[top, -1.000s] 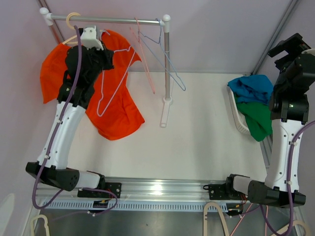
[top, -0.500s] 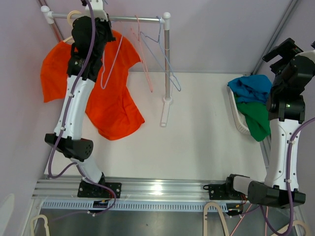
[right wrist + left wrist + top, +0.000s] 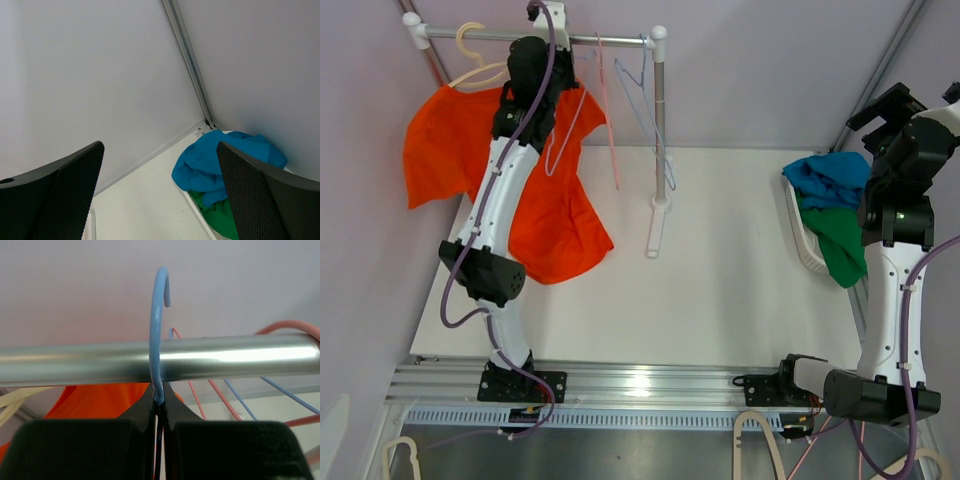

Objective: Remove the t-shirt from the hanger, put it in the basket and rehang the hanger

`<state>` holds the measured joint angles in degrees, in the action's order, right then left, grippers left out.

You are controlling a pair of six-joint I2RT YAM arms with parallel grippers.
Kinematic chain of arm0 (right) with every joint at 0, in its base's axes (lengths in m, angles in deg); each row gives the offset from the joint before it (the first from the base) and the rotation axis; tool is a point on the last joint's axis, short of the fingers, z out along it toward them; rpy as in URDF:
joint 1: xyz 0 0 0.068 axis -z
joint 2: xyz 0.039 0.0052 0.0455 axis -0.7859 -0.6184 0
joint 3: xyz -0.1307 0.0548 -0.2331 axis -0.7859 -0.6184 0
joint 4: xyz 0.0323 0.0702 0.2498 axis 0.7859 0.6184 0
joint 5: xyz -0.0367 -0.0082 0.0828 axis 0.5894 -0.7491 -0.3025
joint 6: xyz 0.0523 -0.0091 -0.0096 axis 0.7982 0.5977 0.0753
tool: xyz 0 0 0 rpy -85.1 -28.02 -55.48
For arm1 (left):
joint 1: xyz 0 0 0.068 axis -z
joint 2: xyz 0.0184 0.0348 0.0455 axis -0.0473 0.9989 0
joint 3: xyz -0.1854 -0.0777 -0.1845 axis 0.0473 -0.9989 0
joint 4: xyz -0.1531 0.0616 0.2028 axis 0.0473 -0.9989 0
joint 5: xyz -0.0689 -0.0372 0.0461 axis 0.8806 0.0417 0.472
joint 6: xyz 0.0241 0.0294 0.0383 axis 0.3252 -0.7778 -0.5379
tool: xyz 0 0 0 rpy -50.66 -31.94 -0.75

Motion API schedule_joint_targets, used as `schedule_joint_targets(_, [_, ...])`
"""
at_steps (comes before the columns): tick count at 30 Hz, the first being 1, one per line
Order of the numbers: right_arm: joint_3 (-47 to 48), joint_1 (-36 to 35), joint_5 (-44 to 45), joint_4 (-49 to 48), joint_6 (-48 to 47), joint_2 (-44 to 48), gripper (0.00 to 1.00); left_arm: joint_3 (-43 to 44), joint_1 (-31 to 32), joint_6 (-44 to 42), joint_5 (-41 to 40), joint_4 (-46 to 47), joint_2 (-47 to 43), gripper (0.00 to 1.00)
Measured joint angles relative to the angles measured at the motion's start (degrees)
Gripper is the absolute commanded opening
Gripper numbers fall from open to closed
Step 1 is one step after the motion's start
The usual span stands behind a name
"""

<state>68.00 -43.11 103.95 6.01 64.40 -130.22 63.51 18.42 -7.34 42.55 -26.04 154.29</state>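
Note:
The orange t-shirt (image 3: 440, 150) hangs on a cream hanger (image 3: 475, 55) at the left end of the metal rail (image 3: 610, 42), its lower part draped on the table. My left gripper (image 3: 552, 20) is up at the rail, right of the cream hanger. It is shut on the neck of a pale blue wire hanger (image 3: 565, 140). In the left wrist view the gripper (image 3: 159, 402) pinches the blue hook (image 3: 157, 315), which curls over the rail (image 3: 240, 357); orange cloth (image 3: 95, 400) shows behind. My right gripper (image 3: 895, 100) is open and empty, raised at the far right (image 3: 160, 165).
A pink hanger (image 3: 610, 120) and another blue hanger (image 3: 655, 130) hang on the rail near its right post (image 3: 660, 120). A white basket (image 3: 800, 240) at the right holds a blue garment (image 3: 835, 180) and a green one (image 3: 845, 245), both also in the right wrist view (image 3: 220, 160).
My left arm has moved back and slightly right, carrying the pale blue hanger from in front of the t-shirt to the rail. The right gripper has shifted slightly.

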Motion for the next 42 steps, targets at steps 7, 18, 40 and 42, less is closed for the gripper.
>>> schedule_joint_targets(7, [-0.79, -1.11, 0.02, -0.15, -0.02, 0.0, 1.0, 0.11, 1.18, -0.11, 7.74, -0.11, 1.36, 0.47])
schedule_joint_targets(18, [-0.85, -3.02, -0.24, -0.17, -0.02, 0.0, 1.0, -9.11, -4.17, 7.48, 23.3, -2.67, -9.01, 1.0])
schedule_joint_targets(40, [-1.2, -8.26, -0.55, -0.15, -0.17, -0.24, 0.99, -23.67, -25.05, 9.44, 29.51, 6.62, -21.68, 1.0])
schedule_joint_targets(42, [-1.64, -8.26, 0.09, -0.55, -0.31, 0.07, 1.0, -23.67, -25.9, 9.73, 29.11, 6.71, -19.56, 0.99])
